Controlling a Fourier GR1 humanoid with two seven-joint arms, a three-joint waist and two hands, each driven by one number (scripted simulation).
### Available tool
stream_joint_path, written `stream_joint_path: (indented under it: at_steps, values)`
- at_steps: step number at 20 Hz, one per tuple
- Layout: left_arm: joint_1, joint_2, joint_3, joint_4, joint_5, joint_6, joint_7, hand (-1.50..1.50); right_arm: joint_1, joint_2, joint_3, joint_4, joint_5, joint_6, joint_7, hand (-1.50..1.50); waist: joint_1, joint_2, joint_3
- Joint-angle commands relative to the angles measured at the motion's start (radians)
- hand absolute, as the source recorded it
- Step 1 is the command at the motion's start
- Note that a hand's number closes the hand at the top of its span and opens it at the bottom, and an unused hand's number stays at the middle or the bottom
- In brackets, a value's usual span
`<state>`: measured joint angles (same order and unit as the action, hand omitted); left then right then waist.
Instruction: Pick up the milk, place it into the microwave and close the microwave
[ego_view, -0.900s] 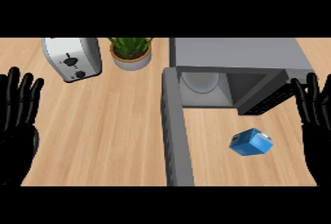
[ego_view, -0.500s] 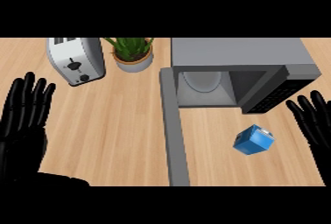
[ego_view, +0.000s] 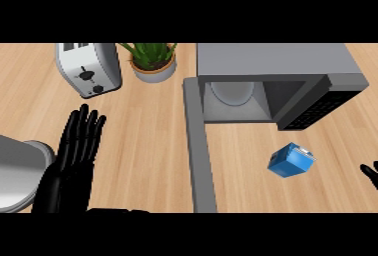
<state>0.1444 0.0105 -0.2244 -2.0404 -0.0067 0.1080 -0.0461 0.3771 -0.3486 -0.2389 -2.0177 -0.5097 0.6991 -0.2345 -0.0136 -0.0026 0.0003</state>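
The milk is a small blue carton with a white top, lying tilted on the wooden counter in front of the microwave. The grey microwave stands open, a white turntable plate inside; its door swings out toward me as a long grey strip. My left hand is held above the counter at the left, fingers straight and close together, holding nothing. Only fingertips of my right hand show at the right edge, to the right of the milk and apart from it.
A silver toaster stands at the back left. A potted green plant sits next to it, by the microwave's left side. A rounded grey object fills the lower left corner.
The view has shifted. My left hand has moved right and inward over the counter. My right hand has dropped toward the lower right edge and mostly left the view. The milk has not moved.
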Motion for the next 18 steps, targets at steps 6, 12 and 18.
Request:
stream_joint_path:
  at_steps: [6,12,18]
  values:
    - [0.133,-0.010,-0.200,-0.009,-0.076,0.104,-0.089,-1.50,0.000,0.010,-0.132,0.219,0.097,0.184,-0.141,-1.50,0.013,0.001,0.000]
    - [0.068,-0.011,-0.245,0.074,-0.086,0.202,-0.106,-1.50,-0.075,0.094,-0.087,0.324,0.359,0.143,-0.300,-1.50,0.013,0.002,0.001]
    - [0.181,0.027,-0.313,0.032,-0.068,0.203,-0.170,-1.50,-0.134,0.104,-0.041,0.494,0.473,0.052,-0.422,-1.50,0.021,0.002,0.001]
